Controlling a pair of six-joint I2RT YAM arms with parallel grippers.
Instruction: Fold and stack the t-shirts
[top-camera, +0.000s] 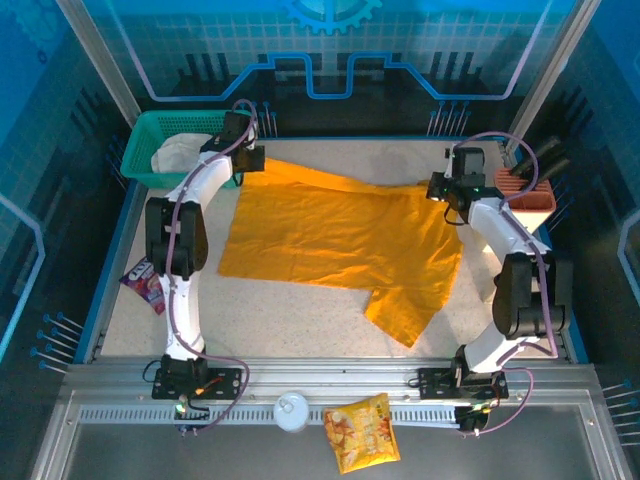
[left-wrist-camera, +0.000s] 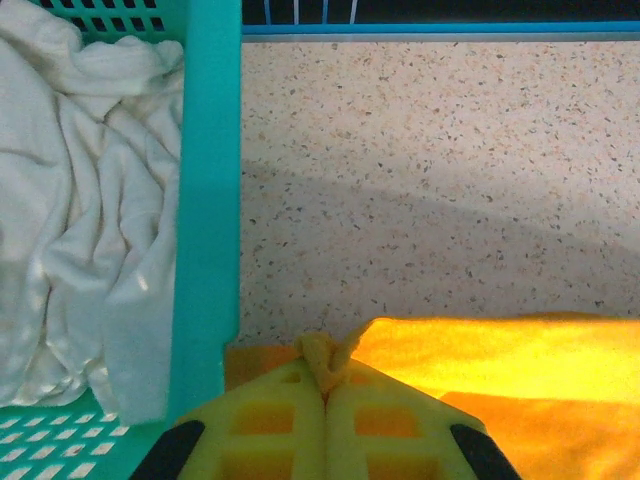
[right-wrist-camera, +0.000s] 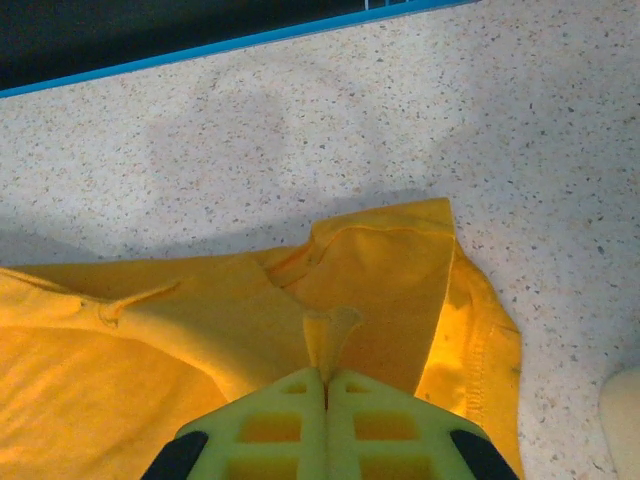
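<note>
A mustard t-shirt (top-camera: 335, 240) lies spread over the middle of the table, one sleeve trailing toward the near edge. My left gripper (top-camera: 247, 162) pinches its far left corner, close beside the teal basket. In the left wrist view the gripper (left-wrist-camera: 324, 378) is shut on a pinch of the mustard t-shirt (left-wrist-camera: 500, 360). My right gripper (top-camera: 447, 195) grips the far right corner. Its wrist view shows the gripper (right-wrist-camera: 326, 372) shut on a fold of the mustard t-shirt (right-wrist-camera: 200, 340). An off-white t-shirt (left-wrist-camera: 80, 210) sits crumpled in the basket (top-camera: 150, 145).
The teal mesh basket's wall (left-wrist-camera: 208, 200) stands just left of my left gripper. A brown holder (top-camera: 528, 190) sits at the far right. A purple packet (top-camera: 142, 283) lies at the left edge. A yellow snack packet (top-camera: 362, 432) and a white round object (top-camera: 291, 410) rest on the front rail.
</note>
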